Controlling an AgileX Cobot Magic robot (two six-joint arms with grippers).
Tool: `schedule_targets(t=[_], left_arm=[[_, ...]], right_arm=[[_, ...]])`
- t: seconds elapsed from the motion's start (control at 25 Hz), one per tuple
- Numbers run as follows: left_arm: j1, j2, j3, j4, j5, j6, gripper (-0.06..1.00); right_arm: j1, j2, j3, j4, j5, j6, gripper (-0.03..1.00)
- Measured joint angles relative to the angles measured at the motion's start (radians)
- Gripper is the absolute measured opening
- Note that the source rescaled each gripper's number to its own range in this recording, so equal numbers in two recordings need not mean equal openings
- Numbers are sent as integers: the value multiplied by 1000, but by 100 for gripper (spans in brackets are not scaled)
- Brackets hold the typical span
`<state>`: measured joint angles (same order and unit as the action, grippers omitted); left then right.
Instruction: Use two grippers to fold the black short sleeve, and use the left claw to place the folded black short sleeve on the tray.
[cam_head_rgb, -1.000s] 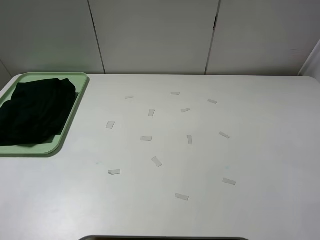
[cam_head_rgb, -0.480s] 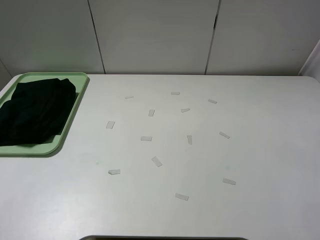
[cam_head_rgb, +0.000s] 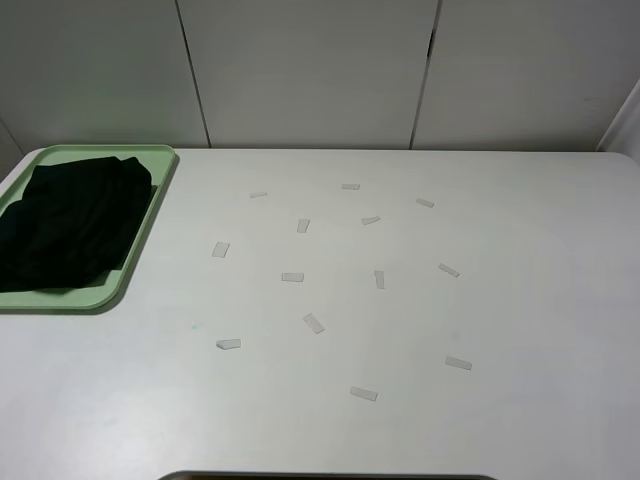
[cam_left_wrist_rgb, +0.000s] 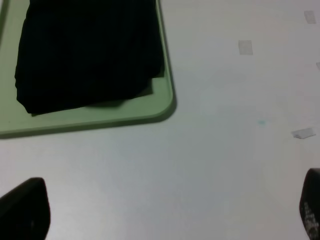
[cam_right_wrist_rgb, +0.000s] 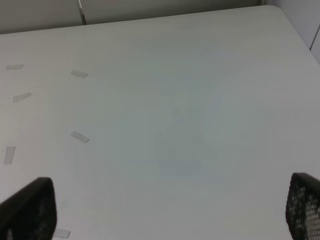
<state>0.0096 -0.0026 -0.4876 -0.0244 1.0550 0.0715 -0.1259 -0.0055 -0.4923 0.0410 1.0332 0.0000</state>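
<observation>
Shirt (cam_left_wrist_rgb: 87, 52) lies folded on the tray (cam_left_wrist_rgb: 90, 119), ahead of my left claw (cam_left_wrist_rgb: 165, 212). Both my claws, left and right (cam_right_wrist_rgb: 170, 210), hang spread wide and empty. I judge nothing remains.

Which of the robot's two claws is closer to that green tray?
The left. The left gripper hangs open just off the tray's corner; the right gripper hovers over bare table, tray nowhere in its view.

Neither arm is showing in the high view, while each wrist camera is catching only its own 2 black fingertips, the left gripper (cam_left_wrist_rgb: 162, 212) and the right gripper (cam_right_wrist_rgb: 172, 207) both standing spread wide, holding nothing.
</observation>
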Motion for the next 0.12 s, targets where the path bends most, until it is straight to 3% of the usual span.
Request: schedule_targets(t=[0.12], left_arm=[[0,0,0,0,0,1,100]], right_arm=[[0,0,0,0,0,0,100]])
